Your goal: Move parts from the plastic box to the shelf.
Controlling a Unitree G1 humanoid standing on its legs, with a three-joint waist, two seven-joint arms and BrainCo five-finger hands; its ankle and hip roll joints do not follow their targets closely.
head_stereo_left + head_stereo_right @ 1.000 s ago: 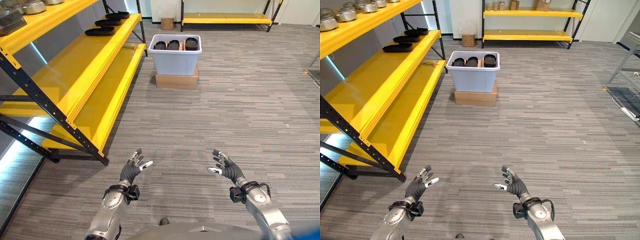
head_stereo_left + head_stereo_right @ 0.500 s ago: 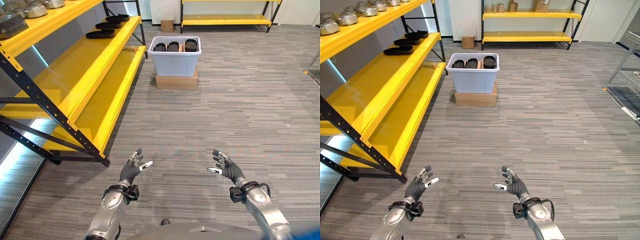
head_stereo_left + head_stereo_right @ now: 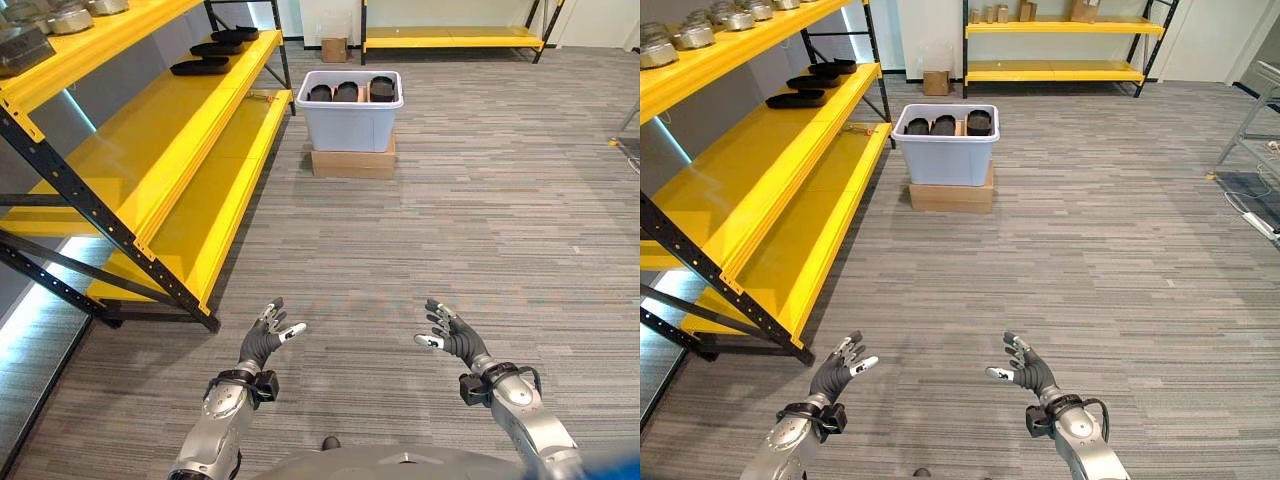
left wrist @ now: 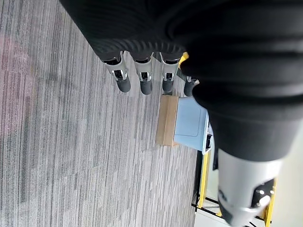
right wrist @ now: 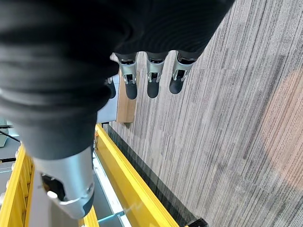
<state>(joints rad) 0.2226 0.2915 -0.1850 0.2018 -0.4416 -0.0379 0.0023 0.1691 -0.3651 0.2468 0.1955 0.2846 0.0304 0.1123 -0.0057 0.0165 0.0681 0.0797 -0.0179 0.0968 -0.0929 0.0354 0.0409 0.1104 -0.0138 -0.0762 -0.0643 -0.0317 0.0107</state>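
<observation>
Two hands up in front of the robot, both empty. The left hand (image 3: 264, 341) has its fingers spread and relaxed, palm turned inward, nothing in it; the right hand (image 3: 452, 339) mirrors it, fingers straight and apart, thumb out to the side. Both hover over the grey striped carpet floor (image 3: 480, 220), well apart from each other.

Far ahead of both hands, roughly between them and a bit nearer the left one's line, sits the pale grey plastic box (image 3: 351, 110) on a flat brown cardboard carton (image 3: 352, 162). Inside the box are dark rounded parts (image 3: 346, 92), three by the look of it, though they're small from here.

Off to the left of the left hand runs the yellow metal shelf with dark uprights (image 3: 160, 160). On its middle level, far end, lie flat black tray-like parts (image 3: 199, 65); silver round metal pieces (image 3: 695, 36) sit on the top level.

Beyond the box, a second yellow rack against the far wall (image 3: 1055, 70) and a small brown cardboard box (image 3: 334, 48) on the floor.
</observation>
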